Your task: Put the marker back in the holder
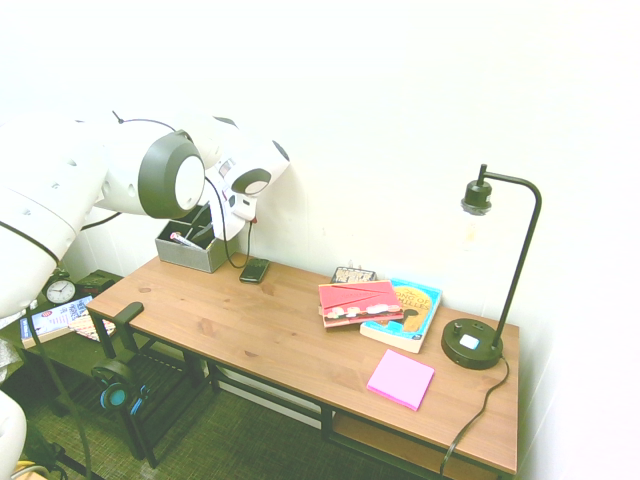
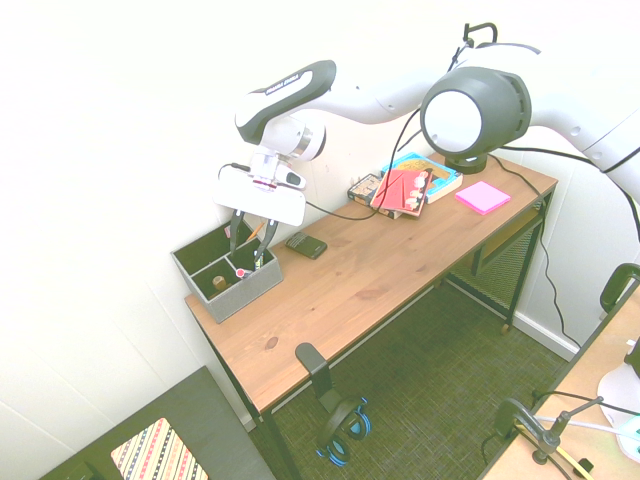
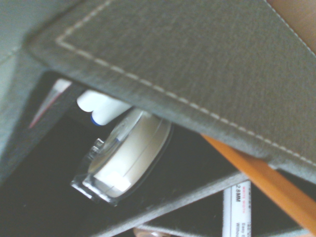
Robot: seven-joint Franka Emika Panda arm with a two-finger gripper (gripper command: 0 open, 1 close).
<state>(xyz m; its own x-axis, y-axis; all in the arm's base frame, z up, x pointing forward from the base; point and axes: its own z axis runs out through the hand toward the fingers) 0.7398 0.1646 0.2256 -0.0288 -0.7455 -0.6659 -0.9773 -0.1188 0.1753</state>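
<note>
The grey holder [image 1: 190, 255] [image 2: 238, 296] stands at the desk's end by the wall. In it lies the marker [image 1: 184, 240], white, its red cap [image 2: 241, 272] showing in a front compartment. My gripper [image 2: 248, 252] [image 1: 205, 225] points at a slant down into the holder, just above the marker, with its fingers spread apart and nothing between them. An orange pencil [image 2: 259, 231] [image 3: 261, 182] leans in the holder between the fingers. The wrist view shows the holder's stitched divider [image 3: 197, 64], a tape dispenser [image 3: 123, 158] and a white tube [image 3: 101, 108] inside.
A black phone [image 1: 254, 270] [image 2: 306, 245] lies right beside the holder. Further along the desk are a red folder on books [image 1: 360, 303], a pink pad [image 1: 401, 380] and a black lamp [image 1: 472, 345]. Headphones [image 2: 340, 430] hang off the desk's front edge.
</note>
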